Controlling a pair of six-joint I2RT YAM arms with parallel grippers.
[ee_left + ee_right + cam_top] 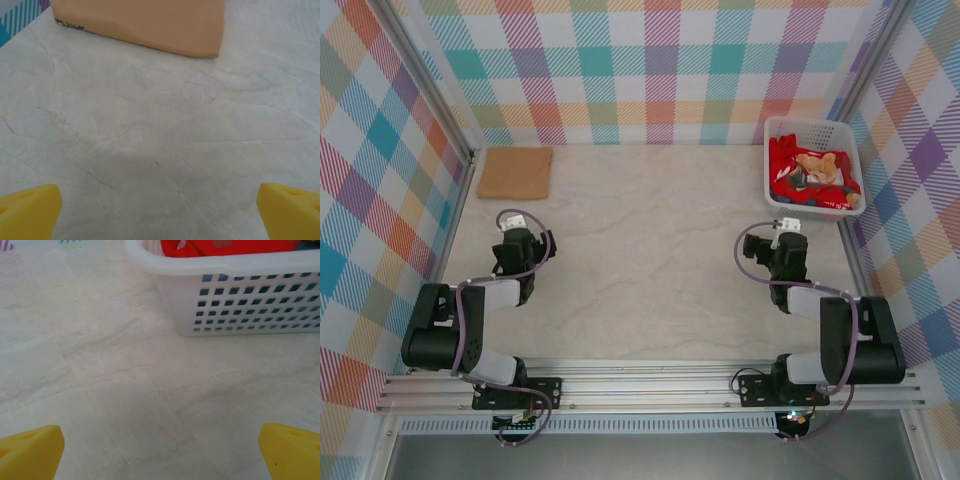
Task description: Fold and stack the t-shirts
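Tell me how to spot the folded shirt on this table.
Start at the pale table and go to its far left corner. There lies the folded t-shirt, a flat plain tan rectangle; the other t-shirts sit crumpled in the white basket.

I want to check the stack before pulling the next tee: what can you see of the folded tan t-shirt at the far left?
The folded tan t-shirt is plain tan-orange soft cloth, folded into a flat, roughly square packet with only a bit of print showing. It lies flat on the pale marbled tabletop near the far left corner. From the left wrist view its near edge is a smooth fold with slight creases, and there is a small dark speckled mark at one corner. Nothing lies on it, and only the tabletop touches it.
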